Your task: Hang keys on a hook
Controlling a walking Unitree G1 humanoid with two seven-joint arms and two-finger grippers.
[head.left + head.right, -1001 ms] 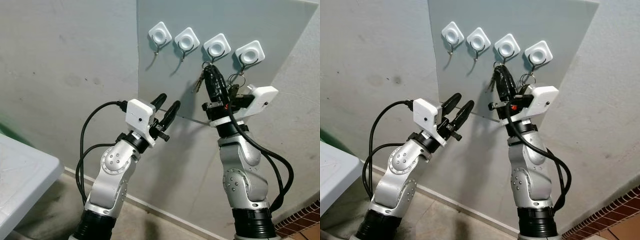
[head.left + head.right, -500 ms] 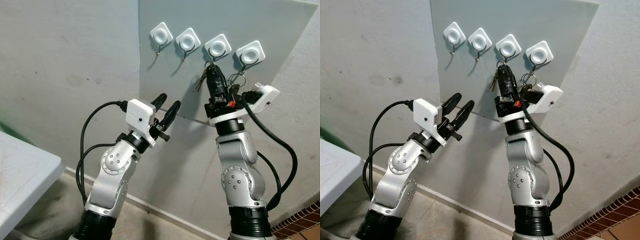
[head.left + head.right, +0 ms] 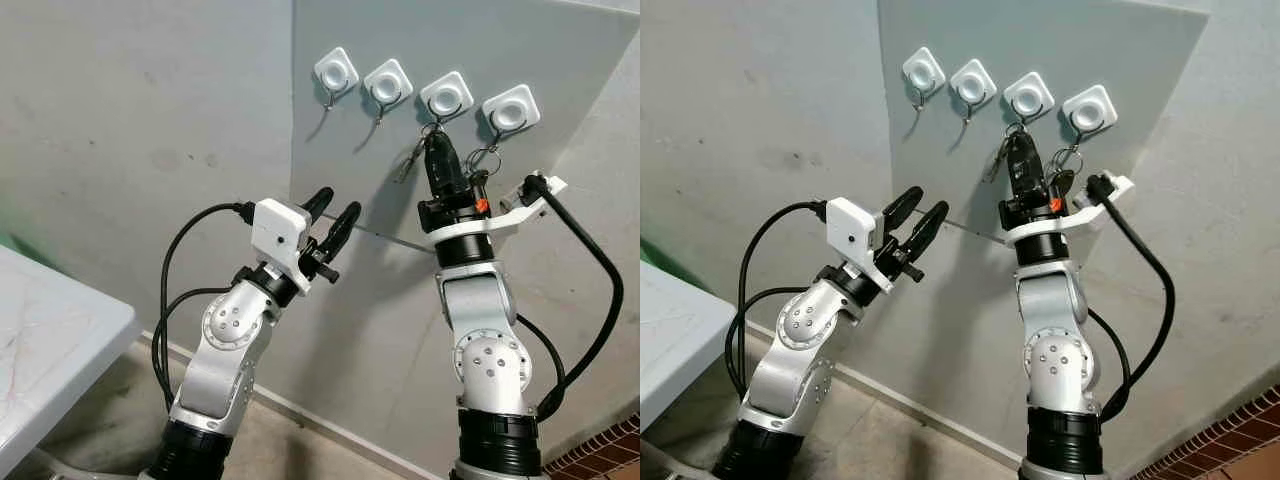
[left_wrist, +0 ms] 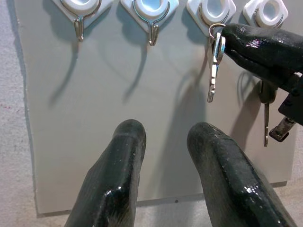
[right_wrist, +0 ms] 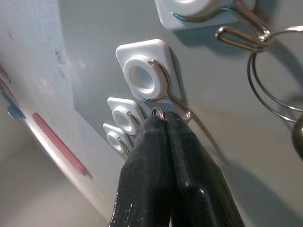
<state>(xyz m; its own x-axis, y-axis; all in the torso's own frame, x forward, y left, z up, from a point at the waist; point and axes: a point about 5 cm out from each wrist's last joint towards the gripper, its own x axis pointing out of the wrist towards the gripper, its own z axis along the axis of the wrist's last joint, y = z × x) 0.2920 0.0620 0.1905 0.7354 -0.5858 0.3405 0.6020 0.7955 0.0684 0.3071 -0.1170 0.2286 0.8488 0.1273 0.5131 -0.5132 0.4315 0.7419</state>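
Silver keys dangled from a thin ring pinched between the pressed-together black fingers of the right gripper, which reached up against a grey panel fixed to the wall. In the right wrist view the ring sat just at the wire tip of the third hook, touching or nearly touching it; whether it was already over the wire could not be told. That hook was one of four white square-backed hooks in a row near the panel's top, counted from the robot's left; the first and second carried nothing, while the fourth held another ring with a dark-headed key hanging below it. The left gripper hovered lower and to the left, in front of the panel's lower edge, its two fingers spread apart and empty, pointing up toward the hooks. At the left edge stood the corner of a white table, and a tiled floor lay below.
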